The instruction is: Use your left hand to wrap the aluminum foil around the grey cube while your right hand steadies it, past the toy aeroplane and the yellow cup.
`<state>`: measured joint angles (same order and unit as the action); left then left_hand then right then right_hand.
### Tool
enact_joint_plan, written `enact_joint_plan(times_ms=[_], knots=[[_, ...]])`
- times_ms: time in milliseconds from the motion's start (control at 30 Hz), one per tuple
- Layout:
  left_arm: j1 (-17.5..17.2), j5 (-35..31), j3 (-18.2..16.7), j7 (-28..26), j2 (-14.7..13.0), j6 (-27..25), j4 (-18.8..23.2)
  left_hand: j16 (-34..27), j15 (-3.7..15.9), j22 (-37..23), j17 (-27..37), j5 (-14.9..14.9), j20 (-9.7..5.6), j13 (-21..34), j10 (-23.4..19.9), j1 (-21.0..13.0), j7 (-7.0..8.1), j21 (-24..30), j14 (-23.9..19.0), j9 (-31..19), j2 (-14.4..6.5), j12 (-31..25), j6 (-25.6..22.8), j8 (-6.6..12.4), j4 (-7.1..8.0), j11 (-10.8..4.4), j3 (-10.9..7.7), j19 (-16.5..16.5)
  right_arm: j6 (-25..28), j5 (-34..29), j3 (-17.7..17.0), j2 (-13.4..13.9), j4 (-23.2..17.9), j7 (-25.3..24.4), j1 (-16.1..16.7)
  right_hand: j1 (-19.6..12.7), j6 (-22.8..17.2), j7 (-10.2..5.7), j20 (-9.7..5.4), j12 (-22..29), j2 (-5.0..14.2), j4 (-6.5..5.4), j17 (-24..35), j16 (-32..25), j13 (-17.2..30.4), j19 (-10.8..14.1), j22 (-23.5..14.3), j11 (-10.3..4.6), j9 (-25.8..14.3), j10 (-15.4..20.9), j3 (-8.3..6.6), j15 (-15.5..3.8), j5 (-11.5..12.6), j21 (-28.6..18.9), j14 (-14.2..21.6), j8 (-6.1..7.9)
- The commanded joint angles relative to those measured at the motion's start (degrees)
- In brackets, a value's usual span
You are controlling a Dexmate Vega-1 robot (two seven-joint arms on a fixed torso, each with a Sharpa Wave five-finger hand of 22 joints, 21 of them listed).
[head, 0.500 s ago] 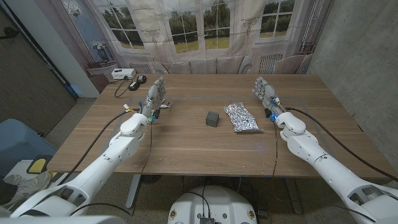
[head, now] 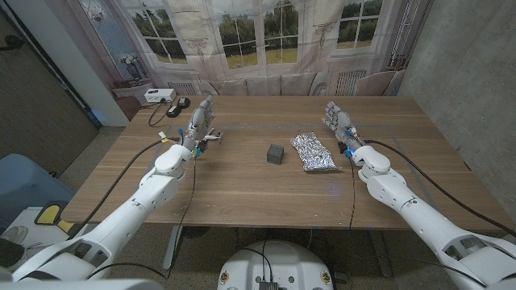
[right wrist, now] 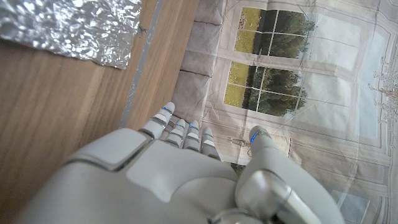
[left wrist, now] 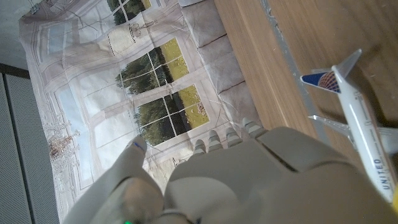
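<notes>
On the wooden table [head: 242,189] the grey cube [head: 276,154] sits near the middle, untouched, with the sheet of aluminum foil [head: 314,151] lying crumpled and flat just beside it at its 3 o'clock, a narrow strip of bare wood between the two. The left hand [head: 199,123] stands raised at about 9 o'clock from the cube, well apart from it, fingers stretched out and spread, holding nothing. The toy aeroplane [head: 211,137] lies on the table just beside that hand; in the left wrist view the white aeroplane [left wrist: 359,118] with its blue tail shows past the palm of the left hand [left wrist: 249,180]. The right hand [head: 340,121] is up at roughly 2 o'clock from the cube, beyond the foil's far right corner, near the foil but clear of it, fingers straight and parted, holding nothing. The right wrist view shows the palm of the right hand [right wrist: 180,174] with the foil's edge [right wrist: 74,28] on the wood ahead of it. At the table's far left corner, about 10 o'clock from the cube, sit a white box [head: 160,95] and a small black object [head: 182,101] with a cable; what it is I cannot tell
</notes>
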<state>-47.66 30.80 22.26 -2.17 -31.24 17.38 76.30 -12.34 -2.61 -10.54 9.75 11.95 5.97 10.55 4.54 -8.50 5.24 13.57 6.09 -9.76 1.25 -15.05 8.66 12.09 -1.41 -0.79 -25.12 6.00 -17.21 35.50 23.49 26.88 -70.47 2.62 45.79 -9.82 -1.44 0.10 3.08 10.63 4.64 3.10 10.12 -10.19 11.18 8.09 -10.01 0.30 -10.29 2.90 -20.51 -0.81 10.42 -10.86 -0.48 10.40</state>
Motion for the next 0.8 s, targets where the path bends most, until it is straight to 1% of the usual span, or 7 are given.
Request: enact_joint_plan(times_ms=[33,100,200,267,433,600,800], knots=[[2.3,-11.2,4.3,-3.6,-3.0,-3.3,5.3,-0.4,0.11,-0.2,0.2,-0.2,0.11,0.3,-3.3,-2.7,-0.92,0.5,-4.2,-0.3,0.2,-0.8,-3.6,0.67,-2.18,-0.03,-0.24,-2.0,-2.2,-3.3,0.2,1.4,-0.2,-1.6,0.0,-0.6,-1.0,-0.15,0.89,0.5,-0.15,0.73,0.1,-0.4,0.0,-0.1,-0.2,-0.01,-0.1,0.7,-0.17,0.87,0.6,-0.3,-0.2,0.64],[3.2,-12.2,5.1,-2.6,-3.4,-4.0,6.0,-0.5,0.38,-0.2,0.3,-0.3,0.08,0.3,-3.9,-3.4,-1.14,0.6,-5.2,-0.3,0.3,-0.8,-4.3,0.72,-2.79,-0.39,-0.38,-2.6,-2.8,-3.2,-0.2,1.7,-0.6,-1.7,0.5,-0.8,-1.2,-0.24,1.40,0.6,-0.15,0.88,0.1,-0.5,0.0,-0.2,-0.2,0.01,-0.1,1.0,-0.18,1.28,0.6,-0.3,0.1,0.69],[4.4,-13.3,6.2,-1.3,-3.4,-4.5,6.5,-0.5,0.71,-0.2,0.3,-0.3,-0.54,0.3,-4.7,-4.6,-1.30,0.8,-6.5,-0.4,0.3,-0.8,-5.4,0.78,-3.73,-0.53,-0.62,-3.7,-3.2,-3.2,-0.6,2.1,-1.1,-2.1,1.2,-0.9,-1.7,-0.25,2.09,0.6,-0.17,1.12,0.1,-0.6,-0.1,-0.3,-0.3,0.20,-0.1,1.3,-0.18,2.30,0.7,-0.3,0.3,0.83],[5.0,-13.7,6.7,-0.7,-3.2,-4.9,6.8,-0.4,0.71,-0.2,0.3,-0.3,-0.40,0.4,-4.8,-5.0,-1.01,0.8,-6.6,-0.4,0.2,-0.7,-5.8,0.83,-4.00,-0.62,-0.71,-3.9,-3.6,-2.9,-0.9,2.3,-1.3,-1.9,1.7,-1.0,-2.0,-0.28,2.51,0.7,-0.21,1.24,0.1,-0.7,-0.1,-0.4,-0.3,0.51,-0.1,1.4,-0.15,2.77,0.7,-0.3,0.4,0.91],[6.9,-15.0,8.2,1.1,-3.3,-7.3,7.9,0.2,0.78,-0.2,0.3,-0.4,0.76,0.4,-5.6,-6.4,-1.14,0.9,-6.5,-0.4,-0.1,-0.6,-7.8,1.11,-4.96,-0.97,-1.08,-5.0,-4.8,-2.9,-1.5,2.8,-2.2,-2.2,3.1,-1.0,-2.3,-0.38,3.43,0.8,-0.26,1.36,0.1,-0.8,-0.2,-0.4,-0.3,0.83,-0.1,1.7,-0.06,3.44,0.7,-0.4,0.8,0.95],[8.6,-16.7,9.6,2.1,-3.3,-9.3,9.6,0.6,0.32,-0.3,0.3,-0.5,0.91,0.4,-5.7,-7.0,-1.37,0.9,-6.2,-0.4,-0.2,-0.5,-8.2,1.02,-5.37,-0.40,-1.23,-5.3,-6.3,-3.0,-2.2,3.3,-3.3,-2.8,4.7,-1.0,-2.6,-0.52,3.66,0.8,-0.23,1.43,0.2,-0.9,-0.2,-0.3,-0.3,0.98,-0.1,2.0,-0.04,3.68,0.7,-0.4,1.0,0.99],[10.9,-16.8,11.2,5.5,-3.2,-11.7,10.4,0.8,-0.24,-0.3,0.3,-0.5,1.49,0.4,-5.4,-8.1,-1.56,1.0,-6.6,-0.5,-0.4,-0.1,-8.3,0.70,-6.01,0.71,-1.49,-5.8,-7.6,-3.5,-3.0,4.0,-5.3,-4.1,6.8,-1.2,-2.8,-0.58,3.78,0.8,-0.13,1.54,0.2,-1.0,-0.2,-0.3,-0.3,1.02,-0.1,2.2,-0.09,3.75,0.7,-0.5,1.2,1.01]])
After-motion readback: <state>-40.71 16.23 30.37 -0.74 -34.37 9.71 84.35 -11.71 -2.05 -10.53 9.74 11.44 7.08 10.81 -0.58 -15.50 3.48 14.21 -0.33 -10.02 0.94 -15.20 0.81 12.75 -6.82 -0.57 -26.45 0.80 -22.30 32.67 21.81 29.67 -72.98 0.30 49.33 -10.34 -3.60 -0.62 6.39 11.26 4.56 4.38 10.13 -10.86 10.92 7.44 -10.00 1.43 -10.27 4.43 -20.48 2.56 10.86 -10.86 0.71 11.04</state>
